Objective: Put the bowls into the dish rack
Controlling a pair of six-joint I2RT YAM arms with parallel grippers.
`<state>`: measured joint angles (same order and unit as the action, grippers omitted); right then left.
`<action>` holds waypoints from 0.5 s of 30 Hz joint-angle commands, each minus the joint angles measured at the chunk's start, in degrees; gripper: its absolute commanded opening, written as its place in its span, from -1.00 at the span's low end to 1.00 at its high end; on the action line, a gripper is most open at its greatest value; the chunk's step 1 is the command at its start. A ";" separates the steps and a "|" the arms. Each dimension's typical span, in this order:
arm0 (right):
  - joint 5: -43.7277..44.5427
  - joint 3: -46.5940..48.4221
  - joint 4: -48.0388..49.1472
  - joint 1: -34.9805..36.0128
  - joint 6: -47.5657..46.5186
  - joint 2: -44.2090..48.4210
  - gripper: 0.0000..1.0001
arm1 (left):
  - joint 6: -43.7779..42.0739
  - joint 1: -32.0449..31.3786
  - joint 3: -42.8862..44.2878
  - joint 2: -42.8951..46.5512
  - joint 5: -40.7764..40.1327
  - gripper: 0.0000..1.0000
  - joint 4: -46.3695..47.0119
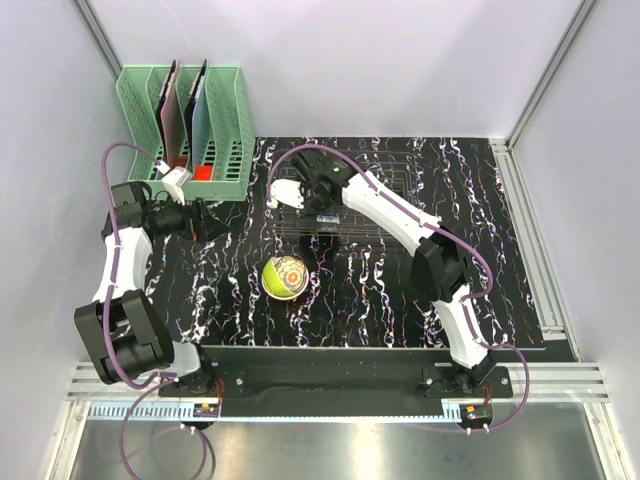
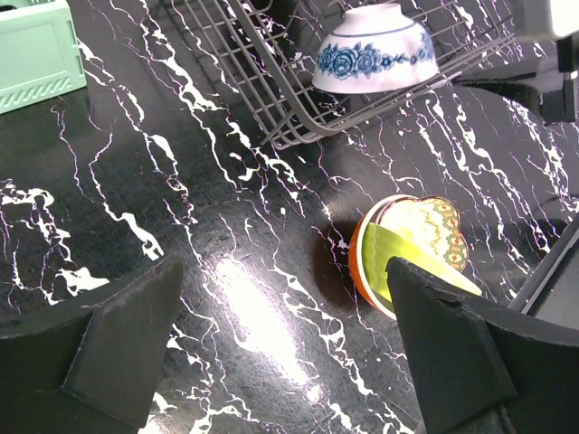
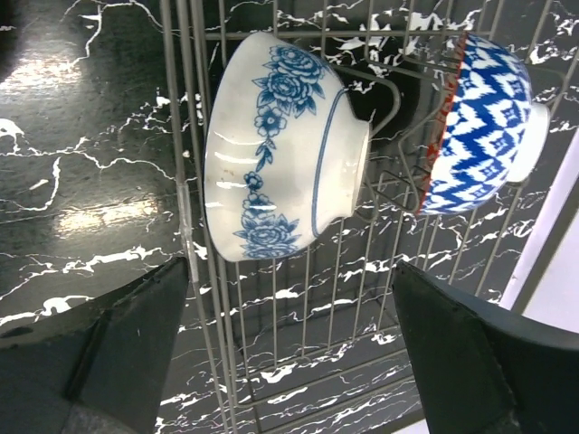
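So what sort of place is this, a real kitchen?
Probably a lab test cell: plain white walls on aluminium framing, a black marbled table, just a dish rack, bowls and a mint holder with folders staged.

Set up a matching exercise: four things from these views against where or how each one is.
Things:
1. floral bowl
2. orange bowl
3. mint holder
4. left gripper

Place or state:
a. open, empty
b. in the rack
c. on the table, lime bowl nested inside
d. far left, by the wall

Pairs: 1-b, 2-c, 3-d, 4-a
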<state>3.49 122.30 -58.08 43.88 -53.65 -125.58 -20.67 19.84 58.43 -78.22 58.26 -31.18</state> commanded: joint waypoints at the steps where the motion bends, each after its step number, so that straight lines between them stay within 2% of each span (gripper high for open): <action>1: 1.88 3.20 2.01 0.33 0.65 -0.37 0.99 | -1.40 0.38 -0.51 0.17 2.30 0.98 1.21; 10: 4.86 8.92 4.55 0.16 3.20 0.86 0.99 | -4.12 0.38 -1.22 0.52 2.21 0.98 0.33; 15: 8.10 7.96 9.11 -0.20 4.51 1.65 0.99 | -8.49 -0.06 -2.36 2.27 2.65 0.98 -1.16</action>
<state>7.09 129.14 -54.28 43.86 -51.11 -125.78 -23.86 19.90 57.08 -78.15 58.57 -31.75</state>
